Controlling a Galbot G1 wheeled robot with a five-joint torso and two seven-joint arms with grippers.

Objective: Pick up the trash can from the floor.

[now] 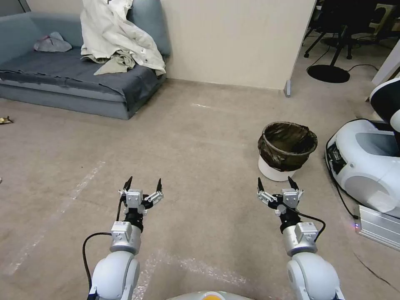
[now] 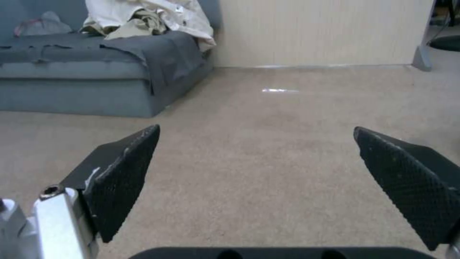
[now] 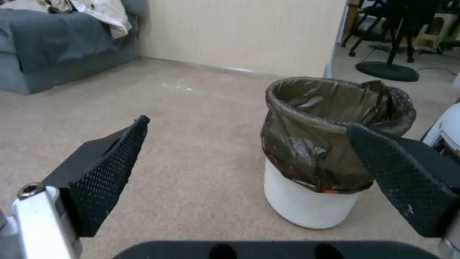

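The trash can [image 1: 283,152] is a small white tapered bin with a dark crinkled bag folded over its rim, standing upright on the beige floor [image 1: 200,141] at the right. My right gripper [image 1: 277,183] hovers open just short of it, nothing between its fingers; in the right wrist view the trash can [image 3: 316,158] stands a little ahead, partly behind one fingertip [image 3: 398,172]. My left gripper [image 1: 143,184] is open over bare floor at the left, and the left wrist view shows its gripper [image 2: 256,151] open above bare floor [image 2: 268,144].
A grey sofa [image 1: 71,79] with a pale coat [image 1: 121,37] fills the back left. A beige wall panel [image 1: 237,41] stands behind. A white domed robot base [image 1: 366,162] with a black cable sits right of the bin. Office chairs [image 1: 337,25] stand at the back right.
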